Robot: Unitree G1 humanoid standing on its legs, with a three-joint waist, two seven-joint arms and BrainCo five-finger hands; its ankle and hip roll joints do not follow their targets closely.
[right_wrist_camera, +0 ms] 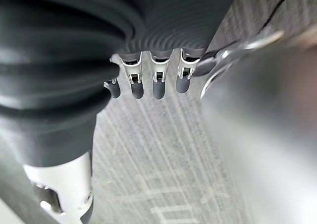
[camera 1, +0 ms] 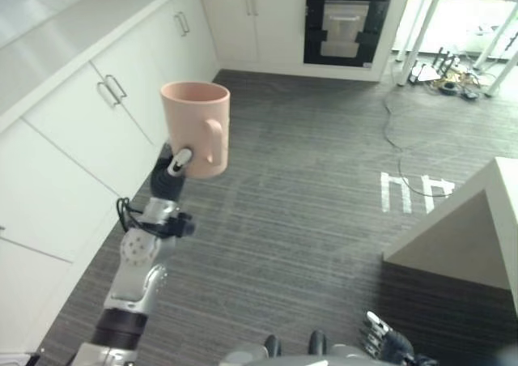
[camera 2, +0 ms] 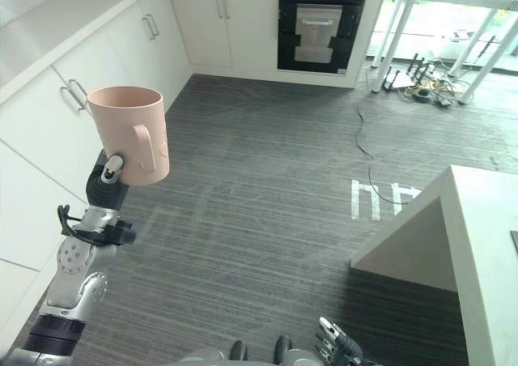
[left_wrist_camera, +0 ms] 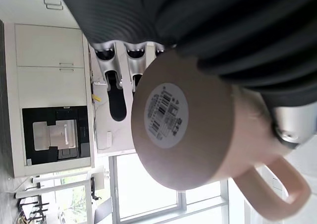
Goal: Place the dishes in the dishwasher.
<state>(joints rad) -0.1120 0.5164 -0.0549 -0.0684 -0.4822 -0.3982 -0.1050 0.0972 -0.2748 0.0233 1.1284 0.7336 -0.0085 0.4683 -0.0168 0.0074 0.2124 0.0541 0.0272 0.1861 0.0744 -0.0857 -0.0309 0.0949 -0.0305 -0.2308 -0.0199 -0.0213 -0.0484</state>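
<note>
A pale pink mug (camera 1: 196, 127) with a side handle is held upright in the air, above the dark floor and beside the white cabinets. My left hand (camera 1: 172, 174) is shut on it from below and behind, thumb against the wall near the handle. From the left wrist, the mug's base (left_wrist_camera: 168, 115) with a barcode sticker shows, and the handle (left_wrist_camera: 277, 194) juts past the hand's dark cover. My right hand (camera 1: 384, 343) hangs low by my side, its fingers (right_wrist_camera: 156, 83) relaxed and holding nothing.
White cabinet doors with bar handles (camera 1: 105, 99) run along the left under a white counter. A black built-in oven (camera 1: 344, 22) sits in the far wall. A white counter corner (camera 1: 477, 228) juts in at right. White table legs and cables (camera 1: 445, 74) stand at back right.
</note>
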